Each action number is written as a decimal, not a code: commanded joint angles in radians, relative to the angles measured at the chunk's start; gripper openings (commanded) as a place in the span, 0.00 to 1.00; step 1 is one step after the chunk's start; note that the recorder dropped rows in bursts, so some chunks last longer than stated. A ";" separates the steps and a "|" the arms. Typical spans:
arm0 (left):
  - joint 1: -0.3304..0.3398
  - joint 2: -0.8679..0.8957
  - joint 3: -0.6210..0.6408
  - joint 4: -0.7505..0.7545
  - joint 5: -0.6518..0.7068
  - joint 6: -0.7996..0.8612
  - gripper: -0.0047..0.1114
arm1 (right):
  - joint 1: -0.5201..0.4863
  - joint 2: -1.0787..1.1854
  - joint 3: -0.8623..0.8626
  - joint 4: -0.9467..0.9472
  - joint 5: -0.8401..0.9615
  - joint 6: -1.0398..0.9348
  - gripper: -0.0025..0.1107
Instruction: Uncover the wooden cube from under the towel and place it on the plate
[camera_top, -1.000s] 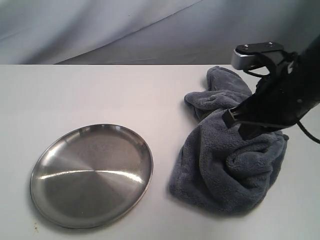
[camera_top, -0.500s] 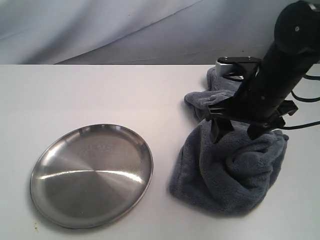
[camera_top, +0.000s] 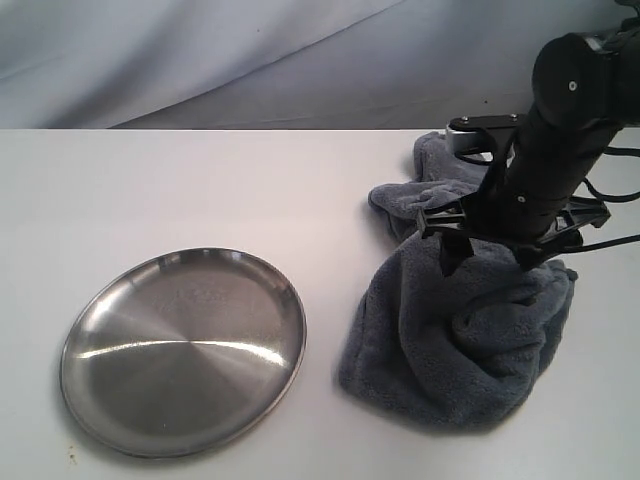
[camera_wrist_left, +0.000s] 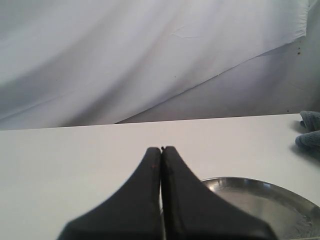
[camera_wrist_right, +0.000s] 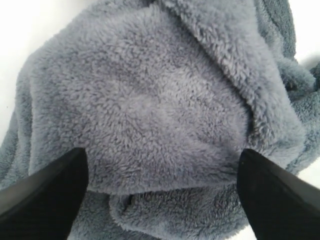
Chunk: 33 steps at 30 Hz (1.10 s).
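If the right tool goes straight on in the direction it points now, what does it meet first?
The towel. The open right tool points straight at a raised fold of it, seemingly very close. What lies under the fold is hidden.

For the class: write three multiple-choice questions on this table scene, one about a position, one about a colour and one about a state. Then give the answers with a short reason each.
1. In the exterior view, where is the plate relative to the towel?
A) on top of it
B) to its left, apart
C) under it

2. What colour is the towel?
A) red
B) yellow
C) grey-blue

3. How is the right gripper?
A) open
B) shut on a spoon
C) shut, empty

Answers:
1 B, bare table separates them.
2 C, its plush pile is grey-blue.
3 A, its jaws stand wide apart over a towel fold.
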 joint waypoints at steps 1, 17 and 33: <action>-0.005 -0.004 0.004 -0.002 -0.003 -0.003 0.04 | 0.001 0.000 -0.007 -0.024 -0.031 0.017 0.69; -0.005 -0.004 0.004 -0.002 -0.003 -0.003 0.04 | 0.001 0.101 -0.007 -0.024 -0.022 0.020 0.69; -0.005 -0.004 0.004 -0.002 -0.003 -0.003 0.04 | -0.031 -0.079 -0.079 -0.239 0.086 0.081 0.66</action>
